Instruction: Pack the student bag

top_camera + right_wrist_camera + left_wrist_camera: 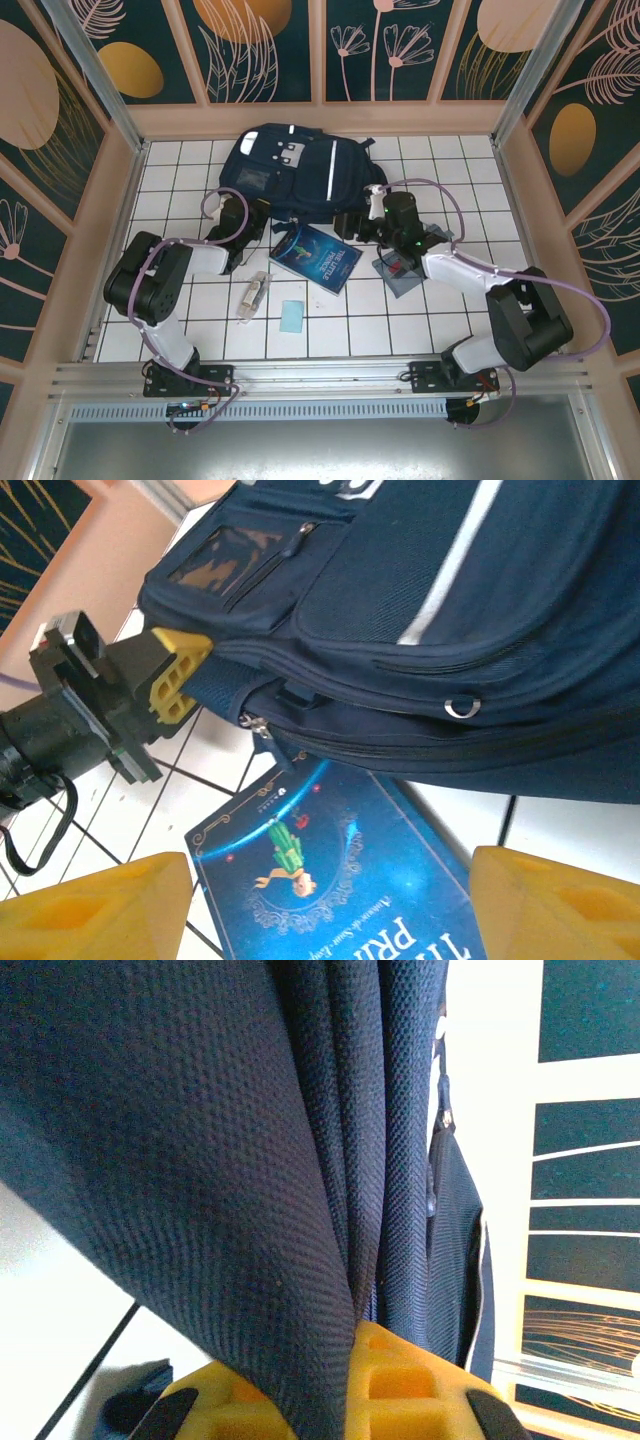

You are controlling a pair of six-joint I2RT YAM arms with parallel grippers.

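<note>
One student bag (pixel 300 170), dark navy with white stripes, lies flat at the far middle of the tiled surface (pixel 340 330); what is inside it cannot be seen. The left claw (pixel 185 670) is pressed together on a fold of the bag's fabric at its near left corner. The right claw (pixel 330 905) hangs spread above a blue book (pixel 316 257) lying right against the bag's near edge. A grey-blue pouch (pixel 400 268) lies partly under the right arm. Nearer lie a small clear plastic packet and a pale blue card (pixel 292 317), apart from each other.
</note>
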